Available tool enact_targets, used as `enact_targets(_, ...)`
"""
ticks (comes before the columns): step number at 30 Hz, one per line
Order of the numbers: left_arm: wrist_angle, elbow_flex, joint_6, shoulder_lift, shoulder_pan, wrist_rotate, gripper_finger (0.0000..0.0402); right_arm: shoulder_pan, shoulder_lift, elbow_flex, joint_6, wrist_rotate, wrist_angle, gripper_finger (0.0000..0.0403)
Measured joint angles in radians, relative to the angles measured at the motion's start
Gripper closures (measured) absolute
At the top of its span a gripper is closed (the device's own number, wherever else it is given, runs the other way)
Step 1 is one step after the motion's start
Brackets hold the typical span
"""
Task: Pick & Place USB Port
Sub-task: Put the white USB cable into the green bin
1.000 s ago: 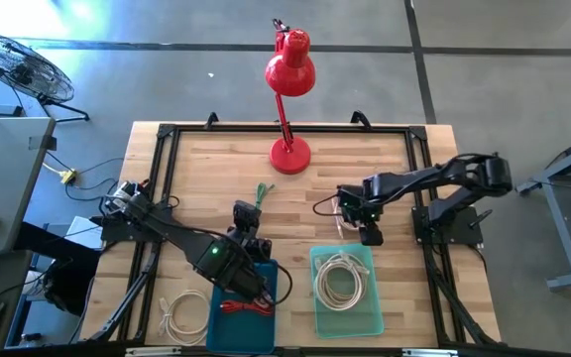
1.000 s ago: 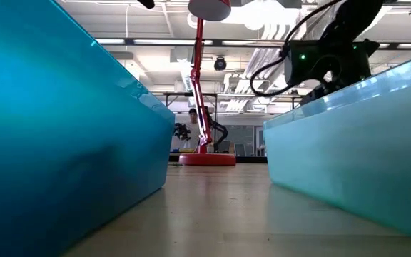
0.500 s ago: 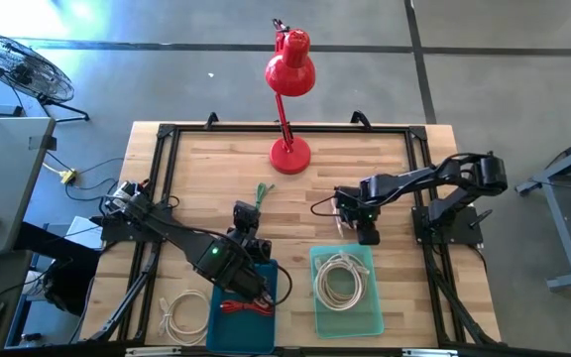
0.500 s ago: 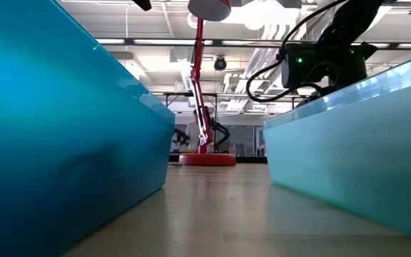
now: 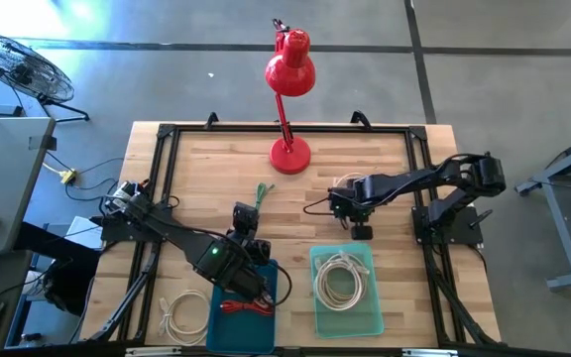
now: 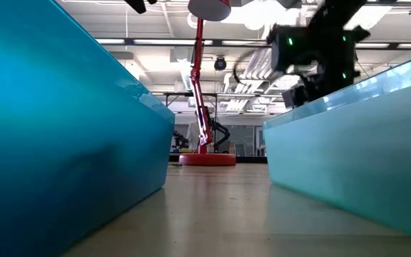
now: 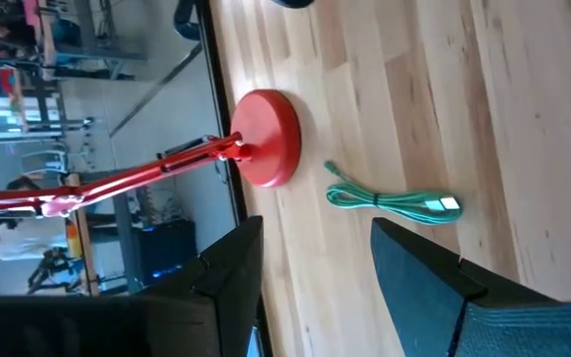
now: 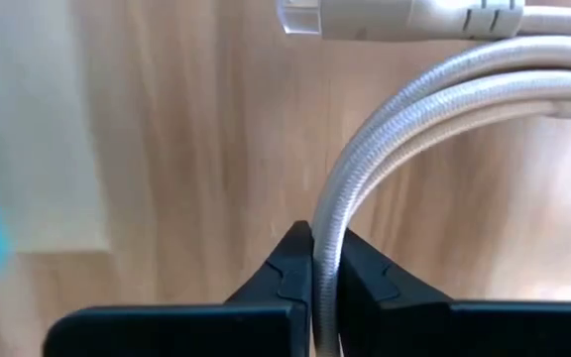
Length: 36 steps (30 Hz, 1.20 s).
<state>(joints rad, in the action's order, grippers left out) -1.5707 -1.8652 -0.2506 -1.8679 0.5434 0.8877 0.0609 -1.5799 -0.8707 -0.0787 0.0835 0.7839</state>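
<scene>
My right gripper (image 5: 362, 232) is shut on a white braided cable (image 8: 434, 99) above the table, just beyond the pale teal bin (image 5: 347, 297). The cable's white plug (image 8: 365, 15) shows beyond the fingers. My left gripper (image 5: 249, 248) is open and empty over the far edge of the blue bin (image 5: 266, 315). A green cable (image 5: 262, 193) lies on the table beyond it and also shows in the left wrist view (image 7: 395, 203). My right gripper pinches a strand of the white cable (image 8: 327, 238) between its two fingertips. The strand runs out along the fingers, then bends away into the bundled coil. The coil and plug hang beyond the fingers, above the wood.
The pale teal bin holds another coiled white cable (image 5: 343, 278). The blue bin holds a red cable (image 5: 246, 307). A white cable (image 5: 181, 315) lies to the left of the blue bin. A red desk lamp (image 5: 288, 154) stands at the table's far middle.
My right gripper has gone toward the table's left edge and a little up, and has just closed on the white cable. My left arm has kept still.
</scene>
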Motion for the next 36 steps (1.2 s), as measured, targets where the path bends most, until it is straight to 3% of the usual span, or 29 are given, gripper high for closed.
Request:
enact_targets(9, 0.0, 0.0, -0.015, 0.0, 0.001, -0.06, 0.022, -0.153, 0.002, -0.297, 0.056, 0.066, 0.248, 0.0393)
enact_targets(20, 0.0, 0.0, -0.019, 0.0, 0.076, -0.116, 0.022, -0.498, 0.004, -0.517, 0.278, -0.128, 0.271, 0.0393)
enact_targets(27, 0.0, 0.0, -0.072, 0.0, 0.148, -0.114, 0.022, -0.679, 0.004, -0.522, 0.385, -0.162, 0.065, 0.0393)
enact_targets(36, 0.0, 0.0, -0.159, 0.0, 0.193, -0.112, 0.022, -0.743, 0.005, -0.372, 0.466, -0.164, -0.13, 0.0393)
